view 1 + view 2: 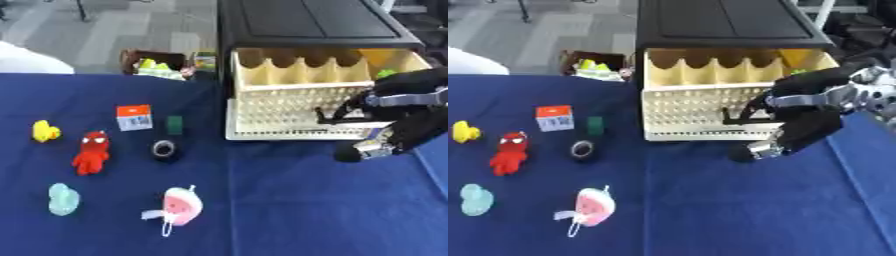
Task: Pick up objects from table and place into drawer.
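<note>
The right hand (802, 117), fingers loosely curled and holding nothing, hangs before the pulled-out cream drawer (297, 100), whose perforated front sits just behind its fingertips.

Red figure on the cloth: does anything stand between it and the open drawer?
Partly. The black ring and green block lie on the cloth between the red figure and the drawer, whose front wall the right hand fronts.
</note>
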### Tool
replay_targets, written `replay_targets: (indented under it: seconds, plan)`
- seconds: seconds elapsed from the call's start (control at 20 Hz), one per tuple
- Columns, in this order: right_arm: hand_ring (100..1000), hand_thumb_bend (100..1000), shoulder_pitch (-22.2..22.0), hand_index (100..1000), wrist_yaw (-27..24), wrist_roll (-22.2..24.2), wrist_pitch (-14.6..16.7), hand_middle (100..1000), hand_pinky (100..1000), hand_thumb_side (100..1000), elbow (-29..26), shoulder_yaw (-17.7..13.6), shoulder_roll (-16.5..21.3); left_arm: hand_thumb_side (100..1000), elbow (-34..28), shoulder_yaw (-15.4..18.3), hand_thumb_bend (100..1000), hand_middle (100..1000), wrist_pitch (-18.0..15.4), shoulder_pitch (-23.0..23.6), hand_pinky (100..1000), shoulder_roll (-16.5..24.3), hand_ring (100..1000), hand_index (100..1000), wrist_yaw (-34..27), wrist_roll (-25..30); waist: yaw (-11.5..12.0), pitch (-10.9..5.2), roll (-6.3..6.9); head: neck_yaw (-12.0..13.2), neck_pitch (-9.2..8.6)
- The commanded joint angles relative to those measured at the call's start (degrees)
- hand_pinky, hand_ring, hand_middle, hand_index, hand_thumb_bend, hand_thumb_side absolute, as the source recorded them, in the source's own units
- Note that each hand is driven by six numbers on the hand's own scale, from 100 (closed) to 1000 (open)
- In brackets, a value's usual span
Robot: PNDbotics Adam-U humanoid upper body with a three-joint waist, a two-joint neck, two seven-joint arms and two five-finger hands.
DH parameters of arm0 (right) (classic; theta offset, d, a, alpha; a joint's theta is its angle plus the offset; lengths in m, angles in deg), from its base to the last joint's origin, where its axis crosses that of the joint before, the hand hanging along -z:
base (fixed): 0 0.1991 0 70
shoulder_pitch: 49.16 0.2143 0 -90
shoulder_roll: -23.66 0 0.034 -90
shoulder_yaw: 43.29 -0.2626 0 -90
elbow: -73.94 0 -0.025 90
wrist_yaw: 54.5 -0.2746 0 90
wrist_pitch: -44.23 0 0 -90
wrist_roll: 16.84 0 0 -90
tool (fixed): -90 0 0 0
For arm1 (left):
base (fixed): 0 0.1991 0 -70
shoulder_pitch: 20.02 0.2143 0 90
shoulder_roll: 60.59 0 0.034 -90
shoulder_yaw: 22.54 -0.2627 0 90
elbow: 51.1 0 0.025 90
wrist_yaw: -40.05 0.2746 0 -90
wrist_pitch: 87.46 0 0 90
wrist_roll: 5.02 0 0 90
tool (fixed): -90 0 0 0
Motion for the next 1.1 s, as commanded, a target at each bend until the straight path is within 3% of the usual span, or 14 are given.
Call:
replay_targets:
  seconds: [0.05, 0.8, 1.1]
  plan:
    - [100, 556, -0.21, 888, -1.28, -0.01, -1.13, 100, 100, 1000, -2.77, -1.19, 2.73, 1000, -1.16, -0.01, 133, 565, 0.15, -0.46, 504, 0.47, 557, 624, 0.10, 0.11, -0.05, -0.97, 0.02, -0.21, -0.82]
    - [100, 550, -6.27, 892, -4.93, -0.01, -4.16, 100, 100, 1000, -9.84, -4.22, 6.30, 1000, -1.16, 0.01, 134, 566, 0.19, -0.45, 504, 0.32, 558, 623, 0.19, 0.17, -0.08, -0.83, 0.16, -0.40, -1.00]
    - [100, 531, -5.49, 909, -2.22, -0.50, -4.40, 100, 100, 1000, -9.90, -5.82, 5.90, 1000, -1.16, 0.04, 134, 566, 0.22, -0.40, 505, 0.23, 558, 623, 0.23, 0.16, -0.04, -0.73, 0.20, -0.19, -0.91]
